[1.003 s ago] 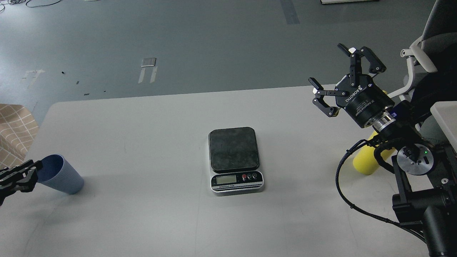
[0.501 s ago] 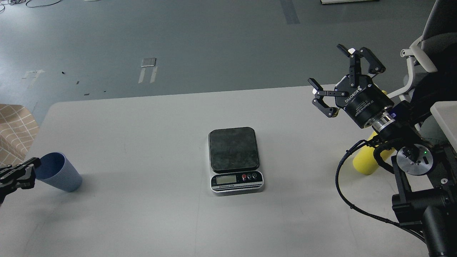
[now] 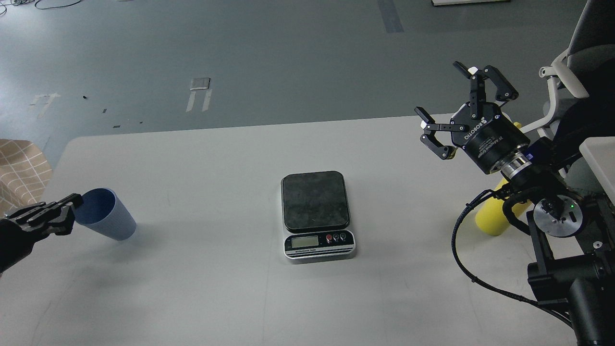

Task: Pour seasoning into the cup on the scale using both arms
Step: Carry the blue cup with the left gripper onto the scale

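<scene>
The light blue ribbed cup [image 3: 108,222] is tilted, its open mouth facing left, at the table's left side. My left gripper [image 3: 67,211] is shut on the cup's rim. The scale [image 3: 314,199], with a dark bare platform and a silver front with display, sits at the table's middle, well to the right of the cup. My right gripper [image 3: 444,103] is open and empty, raised above the table's right side. The yellow seasoning bottle [image 3: 490,218] stands behind and below my right arm; only its lower body and the tip of its nozzle show.
The grey table [image 3: 216,158] ends at a far edge with grey floor beyond. A tan checked object [image 3: 19,168] is off the table's left edge. A white chair frame [image 3: 557,77] and a white surface [image 3: 600,149] are at the right. A black cable [image 3: 461,259] loops off my right arm.
My left gripper has moved to the right and farther from me with the cup in it, toward the scale. The right gripper has stayed almost still and open.
</scene>
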You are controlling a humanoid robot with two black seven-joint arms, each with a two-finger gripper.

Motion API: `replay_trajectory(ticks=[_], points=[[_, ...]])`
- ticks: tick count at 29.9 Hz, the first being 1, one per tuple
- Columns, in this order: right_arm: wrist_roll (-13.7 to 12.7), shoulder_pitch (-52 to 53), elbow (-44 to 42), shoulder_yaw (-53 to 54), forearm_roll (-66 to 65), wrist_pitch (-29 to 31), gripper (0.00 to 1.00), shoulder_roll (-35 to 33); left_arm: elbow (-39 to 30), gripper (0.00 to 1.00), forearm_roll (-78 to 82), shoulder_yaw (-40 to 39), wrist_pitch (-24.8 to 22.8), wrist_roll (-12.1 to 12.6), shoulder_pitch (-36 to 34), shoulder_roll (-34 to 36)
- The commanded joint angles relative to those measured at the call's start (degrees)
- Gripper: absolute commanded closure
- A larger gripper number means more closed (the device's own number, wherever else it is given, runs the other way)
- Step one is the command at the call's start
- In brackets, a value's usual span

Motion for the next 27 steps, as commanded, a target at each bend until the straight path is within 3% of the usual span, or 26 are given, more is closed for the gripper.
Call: replay_trajectory(ticks=[1, 4, 10, 15, 27], points=[[-0.01, -0.37, 0.26, 0.1, 0.0, -0.02, 0.0, 0.0, -4.63, 1.0, 1.85, -0.01, -7.55, 0.01, -9.5, -0.42], [-0.01, -0.64, 0.44, 0.1, 0.0, -0.02, 0.0, 0.0, -5.43, 1.0, 5.09, 0.16, -13.99, 0.01, -15.5, -4.18], [-0.01, -1.34, 0.53, 0.19, 0.0, 0.07, 0.0, 0.0, -5.34, 1.0, 20.92, 0.34, -16.64, 0.01, -21.84, -14.47], [-0.01, -1.95, 0.53, 0.27, 0.09, 0.07, 0.0, 0.0, -4.73, 1.0, 21.19, 0.43, -24.54, 0.01, -28.34, -22.55], [-0.01, -3.1, 1.41, 0.63, 0.09, 0.42, 0.0, 0.0, -1.3, 1.0, 21.63, 2.18, -26.92, 0.01, -32.04, -32.84]])
